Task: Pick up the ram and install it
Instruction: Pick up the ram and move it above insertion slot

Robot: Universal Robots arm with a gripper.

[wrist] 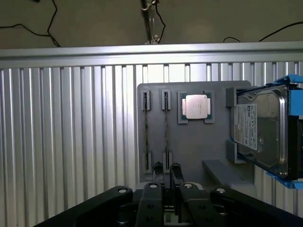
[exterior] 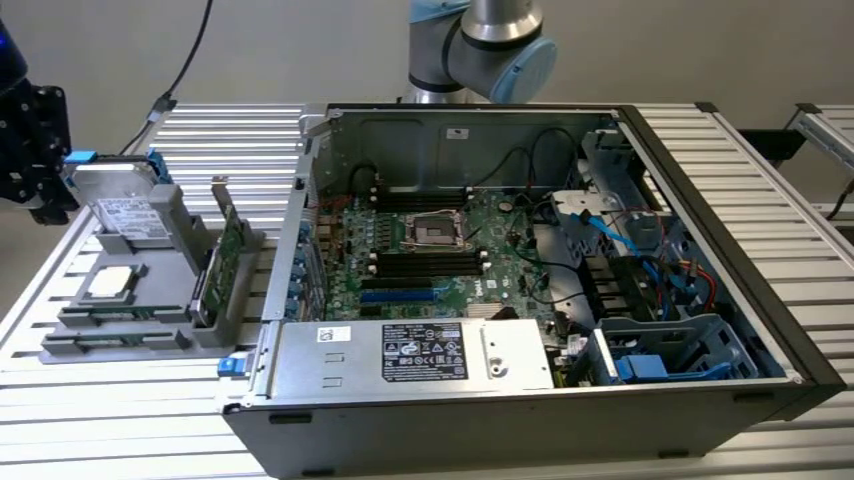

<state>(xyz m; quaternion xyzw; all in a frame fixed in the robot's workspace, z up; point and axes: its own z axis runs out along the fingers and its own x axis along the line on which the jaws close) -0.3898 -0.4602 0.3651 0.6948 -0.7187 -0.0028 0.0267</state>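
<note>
Two ram sticks stand on edge in the slots of a grey holder [wrist: 189, 146]: one ram stick [wrist: 165, 130] runs down toward my fingertips, the other ram stick [wrist: 146, 130] lies beside it. My gripper [wrist: 166, 171] hovers above the holder's near end. Its dark fingers [wrist: 176, 171] are open a narrow gap, roughly in line with the nearer stick, holding nothing. In the exterior view my gripper [exterior: 34, 150] hangs at the far left, above the holder [exterior: 160, 345]. The open computer case [exterior: 534, 270] shows the motherboard's black slots [exterior: 424, 262].
On the holder sit a processor chip [wrist: 195, 107], a grey hard drive with blue tabs [wrist: 265, 132] and, upright, a green card with a metal bracket [exterior: 220, 255]. A power supply [exterior: 414, 355] and a blue-railed drive cage [exterior: 667, 350] fill the case's front. The table is ribbed aluminium [wrist: 71, 142].
</note>
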